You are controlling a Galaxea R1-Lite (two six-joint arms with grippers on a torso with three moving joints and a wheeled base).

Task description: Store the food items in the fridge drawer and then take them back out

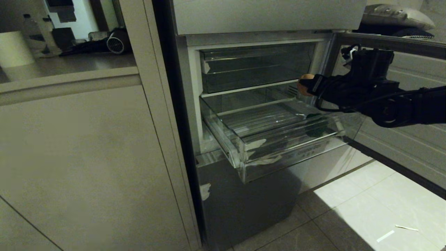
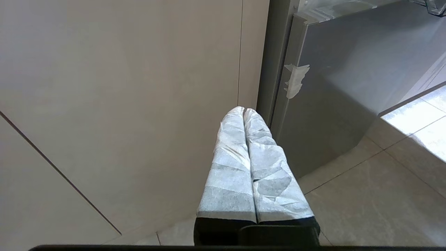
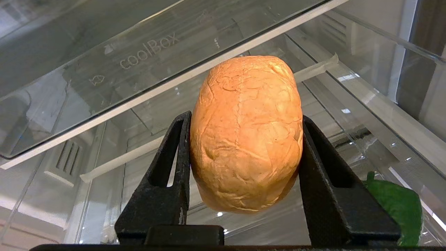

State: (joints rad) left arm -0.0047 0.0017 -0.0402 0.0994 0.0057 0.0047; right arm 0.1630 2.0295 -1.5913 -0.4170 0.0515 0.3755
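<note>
the right gripper [image 3: 244, 174] pinches the orange-brown bun [image 3: 245, 134] across its sides—probably light, soft, crushable—over the fridge drawer [image 1: 278, 153] holding the green piece [image 3: 395, 205]; left gripper [image 2: 245, 115] pressed together.

upper clear tray [image 1: 251, 66] — closed | paper scraps [image 1: 393, 233] — floor tiles [image 1: 366, 205]

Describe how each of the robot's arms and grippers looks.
The right arm is matte black with chunky round joints and a black cable looped beside it. The right gripper has black fingers with open slots. The left gripper has two long fingers wrapped in creased white paper on a black base.
</note>
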